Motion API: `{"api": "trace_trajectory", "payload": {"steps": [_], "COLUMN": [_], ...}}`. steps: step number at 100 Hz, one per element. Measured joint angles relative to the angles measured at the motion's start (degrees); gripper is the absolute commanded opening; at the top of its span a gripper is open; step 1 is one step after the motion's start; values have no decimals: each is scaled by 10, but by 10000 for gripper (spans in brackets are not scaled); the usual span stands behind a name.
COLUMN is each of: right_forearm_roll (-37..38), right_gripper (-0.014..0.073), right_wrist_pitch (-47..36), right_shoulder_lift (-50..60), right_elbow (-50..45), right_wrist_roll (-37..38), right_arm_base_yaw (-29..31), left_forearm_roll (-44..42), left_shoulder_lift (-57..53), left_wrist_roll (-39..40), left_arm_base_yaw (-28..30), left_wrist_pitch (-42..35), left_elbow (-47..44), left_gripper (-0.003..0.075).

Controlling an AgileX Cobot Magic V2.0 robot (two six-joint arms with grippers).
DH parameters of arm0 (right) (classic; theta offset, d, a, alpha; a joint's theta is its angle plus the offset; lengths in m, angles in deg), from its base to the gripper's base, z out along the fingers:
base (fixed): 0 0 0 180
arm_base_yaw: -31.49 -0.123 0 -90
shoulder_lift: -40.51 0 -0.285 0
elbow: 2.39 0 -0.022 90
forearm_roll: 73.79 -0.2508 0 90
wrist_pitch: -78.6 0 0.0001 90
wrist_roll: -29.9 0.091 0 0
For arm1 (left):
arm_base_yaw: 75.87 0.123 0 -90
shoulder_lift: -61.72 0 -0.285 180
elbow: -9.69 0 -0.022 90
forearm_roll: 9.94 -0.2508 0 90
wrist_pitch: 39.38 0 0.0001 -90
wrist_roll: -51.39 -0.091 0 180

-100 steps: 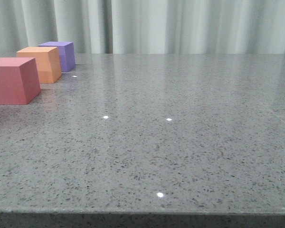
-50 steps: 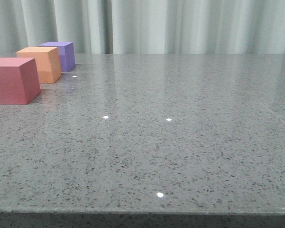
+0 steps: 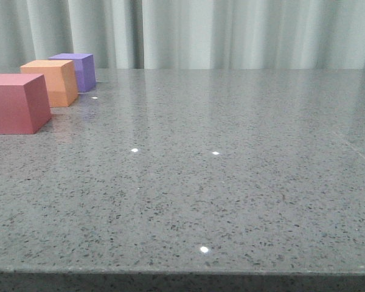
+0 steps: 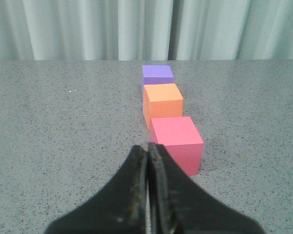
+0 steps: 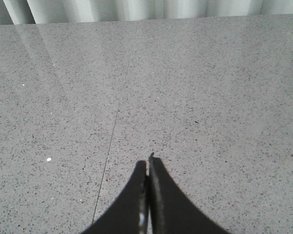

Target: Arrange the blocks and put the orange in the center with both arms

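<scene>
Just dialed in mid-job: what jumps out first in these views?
Three bright cubes stand in a line at the far left of the grey speckled table: red cube nearest, orange cube in the middle, purple cube farthest, toward the curtain. The left gripper is shut and empty, just short of the red cube. The right gripper is also shut, over bare tabletop.

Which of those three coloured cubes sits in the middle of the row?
The orange cube. It stands between the red cube, nearest the camera, and the purple cube, farthest back by the curtain.
</scene>
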Motion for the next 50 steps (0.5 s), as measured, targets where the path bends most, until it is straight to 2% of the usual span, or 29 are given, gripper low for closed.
{"api": "trace_trajectory", "payload": {"steps": [50], "right_forearm_roll": [0], "right_gripper": [-69], "right_wrist_pitch": [0], "right_shoulder_lift": [0], "right_elbow": [0], "right_wrist_roll": [0], "right_arm_base_yaw": [0], "left_forearm_roll": [0], "left_shoulder_lift": [0], "left_wrist_roll": [0], "left_arm_base_yaw": [0], "left_wrist_pitch": [-19], "left_elbow": [-3], "left_gripper": [-20]}}
